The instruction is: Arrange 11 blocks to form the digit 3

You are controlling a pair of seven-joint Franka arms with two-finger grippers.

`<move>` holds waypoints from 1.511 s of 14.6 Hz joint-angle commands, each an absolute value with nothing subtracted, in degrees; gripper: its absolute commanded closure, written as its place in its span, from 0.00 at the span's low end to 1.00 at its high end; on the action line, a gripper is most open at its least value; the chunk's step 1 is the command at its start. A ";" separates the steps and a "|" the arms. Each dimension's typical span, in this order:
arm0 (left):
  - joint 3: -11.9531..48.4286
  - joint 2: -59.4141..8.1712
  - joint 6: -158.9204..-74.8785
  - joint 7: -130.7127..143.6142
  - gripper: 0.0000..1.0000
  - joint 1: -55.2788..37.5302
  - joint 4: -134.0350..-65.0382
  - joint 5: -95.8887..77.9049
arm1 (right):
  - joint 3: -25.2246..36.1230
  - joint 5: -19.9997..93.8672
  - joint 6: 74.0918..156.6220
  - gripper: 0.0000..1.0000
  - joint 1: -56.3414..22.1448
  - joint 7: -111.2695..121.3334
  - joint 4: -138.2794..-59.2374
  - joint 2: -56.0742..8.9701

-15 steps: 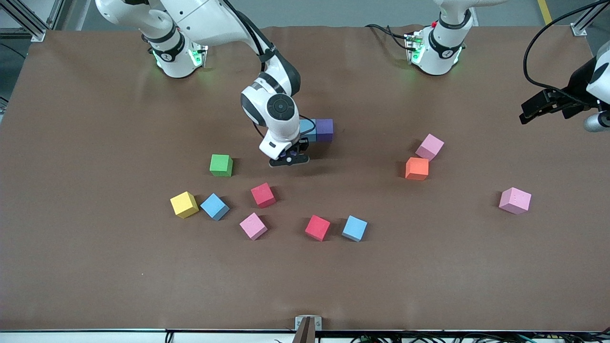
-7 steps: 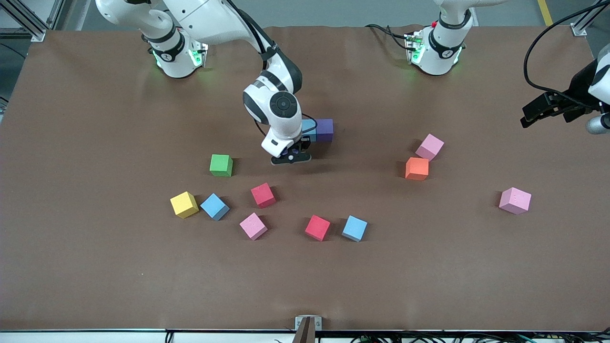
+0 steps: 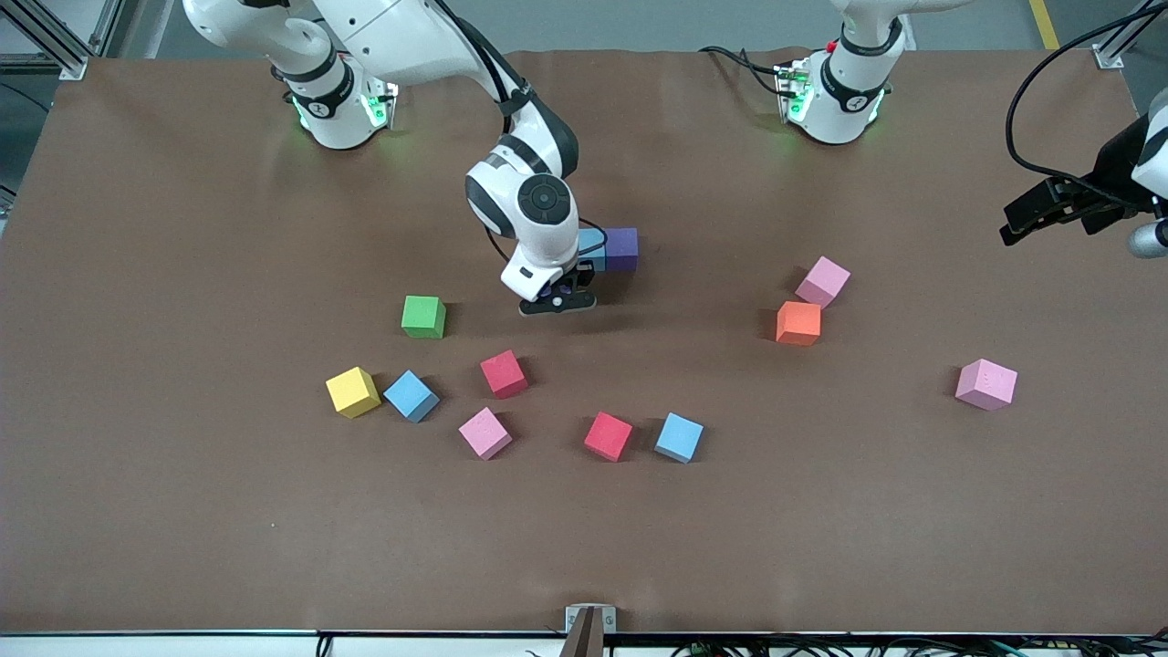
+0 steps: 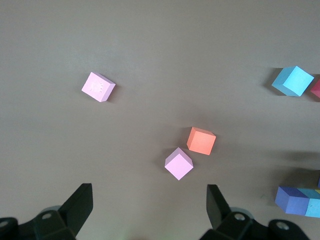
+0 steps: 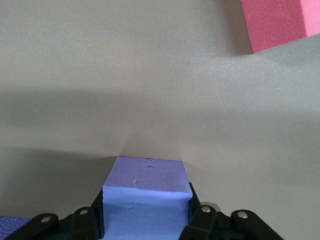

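A purple block [image 5: 146, 200] is clamped in the right gripper [image 3: 557, 299], low over the tabletop [image 3: 182, 511] just beside the blue-and-purple pair [image 3: 613, 250], nearer the camera. The left gripper [image 4: 150, 210], jaws apart, waits at its end.

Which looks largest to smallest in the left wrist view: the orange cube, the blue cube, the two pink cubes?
Blue cube, slightly largest.
Orange cube, both pink cubes: about alike, so no ranking. The differences may come only from tilt and nearness to the camera.
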State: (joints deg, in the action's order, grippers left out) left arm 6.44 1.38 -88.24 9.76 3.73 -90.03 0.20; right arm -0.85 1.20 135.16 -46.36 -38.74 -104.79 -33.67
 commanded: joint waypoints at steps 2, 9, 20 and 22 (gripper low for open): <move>6.50 1.67 -88.86 9.49 0.00 3.96 -90.09 0.88 | -0.44 0.00 135.53 1.00 -46.58 -39.90 -104.77 -34.10; 6.50 1.67 -88.86 9.40 0.00 3.96 -90.09 0.88 | -0.44 0.09 135.35 0.00 -46.58 -40.08 -104.59 -34.10; 6.50 1.58 -88.86 9.40 0.00 3.87 -90.26 0.88 | -0.79 1.23 132.72 0.00 -44.13 -39.81 -103.80 -29.36; 6.59 1.58 -88.86 9.32 0.00 3.87 -90.26 0.88 | -0.62 4.63 132.63 0.00 -43.34 -40.34 -104.15 -27.52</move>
State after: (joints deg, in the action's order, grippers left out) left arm 6.44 1.38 -88.38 9.76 3.78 -90.10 0.20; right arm -0.15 2.04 133.66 -44.87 -39.52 -102.70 -30.66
